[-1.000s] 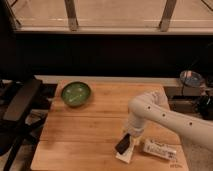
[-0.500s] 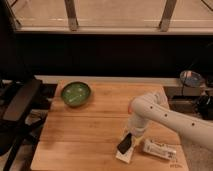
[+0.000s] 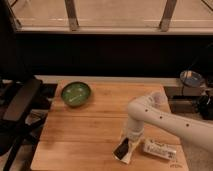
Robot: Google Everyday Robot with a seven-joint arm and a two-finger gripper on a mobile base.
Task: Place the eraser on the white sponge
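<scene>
My gripper (image 3: 130, 140) is at the end of the white arm (image 3: 150, 112), pointing down at the front of the wooden table (image 3: 90, 130). Just below it lies the dark eraser (image 3: 120, 149). The eraser rests against a pale, whitish sponge (image 3: 129, 156) near the table's front edge. The gripper hides where eraser and sponge meet, so I cannot tell whether it still holds the eraser.
A green bowl (image 3: 76, 93) stands at the back left of the table. A white printed packet (image 3: 159, 149) lies just right of the sponge. A black chair (image 3: 20, 107) is to the left of the table, and a dark lamp-like object (image 3: 191, 78) is at the right.
</scene>
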